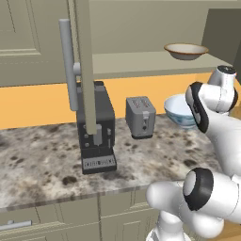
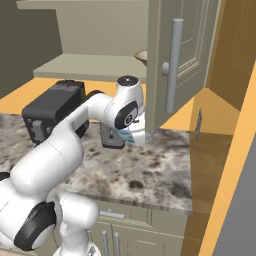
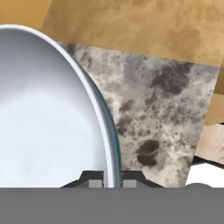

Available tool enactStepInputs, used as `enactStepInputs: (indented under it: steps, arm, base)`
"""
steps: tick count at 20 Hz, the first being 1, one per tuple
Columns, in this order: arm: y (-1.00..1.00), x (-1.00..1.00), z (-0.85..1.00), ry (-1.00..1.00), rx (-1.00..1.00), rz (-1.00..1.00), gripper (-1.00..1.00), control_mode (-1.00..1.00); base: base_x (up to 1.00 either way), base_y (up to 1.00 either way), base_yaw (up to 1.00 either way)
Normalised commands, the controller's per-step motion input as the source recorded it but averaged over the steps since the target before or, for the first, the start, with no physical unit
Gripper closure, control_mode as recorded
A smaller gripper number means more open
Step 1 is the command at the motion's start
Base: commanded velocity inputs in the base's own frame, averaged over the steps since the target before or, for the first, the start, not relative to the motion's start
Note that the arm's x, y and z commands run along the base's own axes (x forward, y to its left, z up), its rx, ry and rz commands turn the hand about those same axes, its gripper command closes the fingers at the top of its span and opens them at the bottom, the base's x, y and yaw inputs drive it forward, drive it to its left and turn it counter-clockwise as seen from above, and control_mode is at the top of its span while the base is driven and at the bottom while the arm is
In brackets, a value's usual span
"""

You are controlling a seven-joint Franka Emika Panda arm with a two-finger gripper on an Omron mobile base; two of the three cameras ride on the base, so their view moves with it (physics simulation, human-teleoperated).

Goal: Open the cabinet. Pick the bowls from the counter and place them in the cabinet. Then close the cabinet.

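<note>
While gripper (image 3: pixel 112 183) pinched rim of white and pale-blue bowl (image 1: pixel 181 112), fingertips straddled thin wall, bowl just above counter (image 1: pixel 42 155). Risk judged: thin-edge pinch could slip, or bowl clip open door (image 2: pixel 182 55), during lift to cabinet (image 1: pixel 141 63). Bowl glossy, smooth, round. Counter speckled granite, rounded front edge. Beyond bowl, boxy toaster (image 1: pixel 140 116). Higher, tan bowl (image 1: pixel 186 50) sat on cabinet shelf.

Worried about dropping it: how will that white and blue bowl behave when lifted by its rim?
The blue bowl looks rigid and glossy, so probably slippery. The claw straddles only its thin rim, so it may tilt. Likely breakable if dropped on the counter.
</note>
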Motion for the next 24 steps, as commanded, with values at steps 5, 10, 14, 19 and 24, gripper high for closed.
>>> enactStepInputs:
  steps: [5, 10, 14, 19, 24]
  arm:
    - [0.18, -0.25, 0.37, -0.11, 0.0, 0.0, 1.0, -1.0]
    - [0.23, -0.29, 0.37, -0.13, 0.0, 0.01, 1.0, -1.0]
    - [0.22, -0.23, 0.41, -0.15, 0.0, 0.03, 1.0, -1.0]
    - [0.15, -0.2, 0.49, -0.16, 0.0, 0.02, 1.0, -1.0]
    - [0.14, -0.19, 0.51, -0.14, 0.0, 0.02, 1.0, -1.0]
  base:
    - [0.0, 0.0, 0.0]
    - [0.0, 0.0, 0.0]
    - [0.0, 0.0, 0.0]
    - [0.0, 0.0, 0.0]
    - [0.0, 0.0, 0.0]
